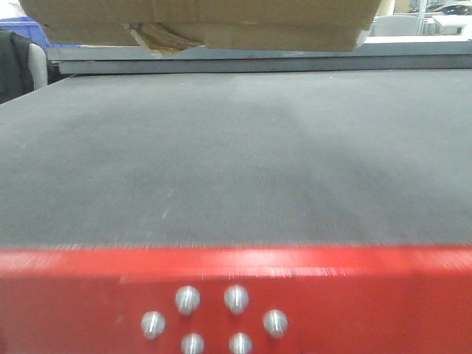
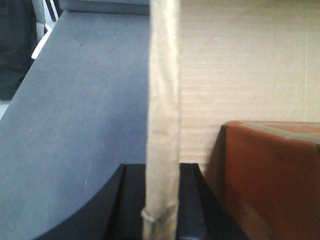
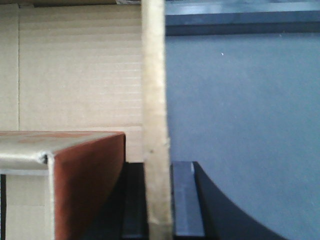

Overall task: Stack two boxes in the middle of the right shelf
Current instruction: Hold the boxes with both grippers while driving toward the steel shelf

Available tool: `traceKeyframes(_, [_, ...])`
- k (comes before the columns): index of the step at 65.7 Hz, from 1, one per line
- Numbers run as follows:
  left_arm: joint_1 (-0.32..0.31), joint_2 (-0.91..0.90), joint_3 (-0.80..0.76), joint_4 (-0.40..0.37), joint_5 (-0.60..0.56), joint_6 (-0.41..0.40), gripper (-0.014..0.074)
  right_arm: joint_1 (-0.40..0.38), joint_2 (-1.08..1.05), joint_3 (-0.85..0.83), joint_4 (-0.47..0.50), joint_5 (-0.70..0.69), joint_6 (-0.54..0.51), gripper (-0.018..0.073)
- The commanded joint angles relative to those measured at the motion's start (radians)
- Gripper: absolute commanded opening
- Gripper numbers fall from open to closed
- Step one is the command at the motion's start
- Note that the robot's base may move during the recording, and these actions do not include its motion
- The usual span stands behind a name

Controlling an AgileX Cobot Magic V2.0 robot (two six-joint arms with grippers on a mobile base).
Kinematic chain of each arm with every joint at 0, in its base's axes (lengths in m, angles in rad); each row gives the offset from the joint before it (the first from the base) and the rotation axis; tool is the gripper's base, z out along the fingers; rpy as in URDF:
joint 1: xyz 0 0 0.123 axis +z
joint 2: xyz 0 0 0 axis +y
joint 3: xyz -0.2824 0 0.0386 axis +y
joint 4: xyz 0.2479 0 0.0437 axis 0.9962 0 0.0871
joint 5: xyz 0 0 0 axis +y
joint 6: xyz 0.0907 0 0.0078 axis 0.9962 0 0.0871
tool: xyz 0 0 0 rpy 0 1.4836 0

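Nearest in the front view is a red edge (image 1: 74, 295) with a ring of bolts (image 1: 214, 321). Behind it lies the flat grey worktop (image 1: 236, 162).

The big box (image 1: 221, 26) hangs above the far part of the worktop. We see its underside, so it is not resting on anything. It is wide and flat, and its long way runs from left to right across the robot.

The left pincer (image 2: 161, 200) is closed tight on the thin left wall (image 2: 162, 100) of the big box. The card wall stands straight up between its two black fingers. The right pincer (image 3: 159, 200) is closed the same way on the right wall (image 3: 154, 90). So each arm holds one end, and neither arm is nearer than the other.

A small box (image 2: 270, 175), red-brown in this light, shows just inside the walls in both wrist views. It seems to sit in the big box, between the two pincers, but its base is hidden.

Farther on, past the worktop, runs a grey shelf rail (image 1: 258, 65), or so I think. It lies straight ahead of the big box and a bit lower in the front view. A blue bin (image 1: 22, 29) peeks out far left.

The next move looks like both arms going forward together, keeping the big box level.
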Motion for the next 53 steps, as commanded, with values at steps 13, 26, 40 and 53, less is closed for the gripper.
traceKeyframes(13, [0.003, -0.013, -0.013, 0.062, -0.006, -0.006, -0.0111, -0.006, -0.019, -0.017, -0.056, -0.025, 0.007, -0.0153])
traceKeyframes(26, [0.003, -0.013, -0.013, 0.062, -0.006, -0.006, -0.0111, -0.006, -0.019, -0.017, -0.056, -0.025, 0.007, -0.0153])
traceKeyframes(40, [0.003, -0.013, -0.013, 0.062, -0.006, -0.006, -0.0111, -0.006, -0.019, -0.017, -0.056, -0.025, 0.007, -0.0153])
traceKeyframes(53, [0.003, -0.013, -0.013, 0.062, -0.008, -0.006, -0.0111, -0.006, -0.019, -0.017, -0.056, -0.025, 0.007, -0.0153])
